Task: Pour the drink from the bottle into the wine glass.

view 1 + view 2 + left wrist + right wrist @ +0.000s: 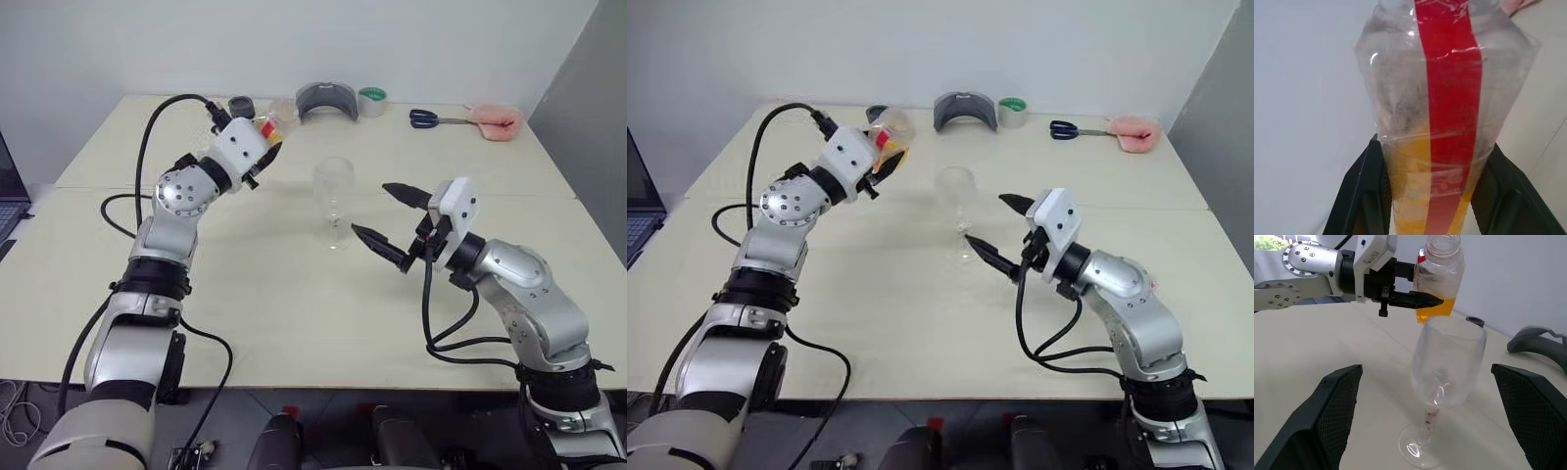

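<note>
Above table, left gripper [1418, 298] grips bottle [1442, 276]

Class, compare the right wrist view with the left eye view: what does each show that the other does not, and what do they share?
Right wrist view alone: the bottle's open, capless mouth and the drink pooled low inside. Left eye view alone: scissors, a tape roll and a pink object at the table's far edge. Both: the empty wine glass, the left gripper shut on the bottle, the right gripper open.

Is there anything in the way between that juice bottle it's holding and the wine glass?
Nothing visible: the bottle, held up in the left tool, has only bare table between it and the wine glass. The open right tool waits beside the glass.
</note>
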